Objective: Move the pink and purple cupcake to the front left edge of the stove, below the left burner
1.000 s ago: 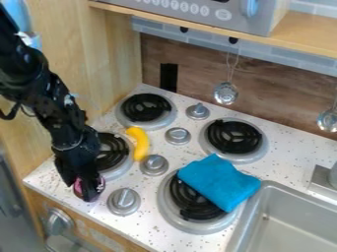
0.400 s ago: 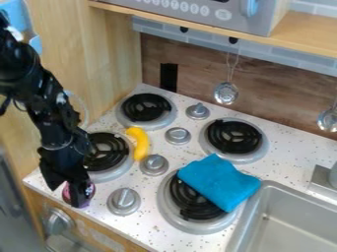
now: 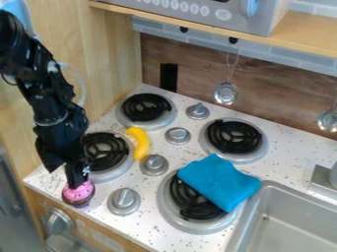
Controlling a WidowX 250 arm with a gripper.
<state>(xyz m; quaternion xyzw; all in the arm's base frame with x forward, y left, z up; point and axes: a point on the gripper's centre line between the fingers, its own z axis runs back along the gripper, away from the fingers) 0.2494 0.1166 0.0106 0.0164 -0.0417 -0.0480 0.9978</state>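
At the counter's front left corner, the black gripper (image 3: 65,177) hangs open, its fingers spread apart. The cupcake (image 3: 79,194), with a pink top and a dark brown base, stands upright just under the right-hand finger; whether they touch I cannot tell. Behind it on the right is the front left burner (image 3: 106,151). A yellow banana (image 3: 139,143) lies between that burner and the knobs. Across the front right burner (image 3: 188,200) lies a folded blue cloth (image 3: 219,181).
Silver knobs (image 3: 123,201) rise from the speckled counter (image 3: 146,222) among the burners. A grey sink (image 3: 283,224) is at the lower right. A wooden side wall (image 3: 85,59) borders the left, and ladles (image 3: 225,93) hang at the back under a shelf (image 3: 303,34).
The gripper has shifted left and then lifted a little, uncovering the cupcake's pink top. The cupcake now sits slightly farther left than a second ago. Banana and cloth have not moved.
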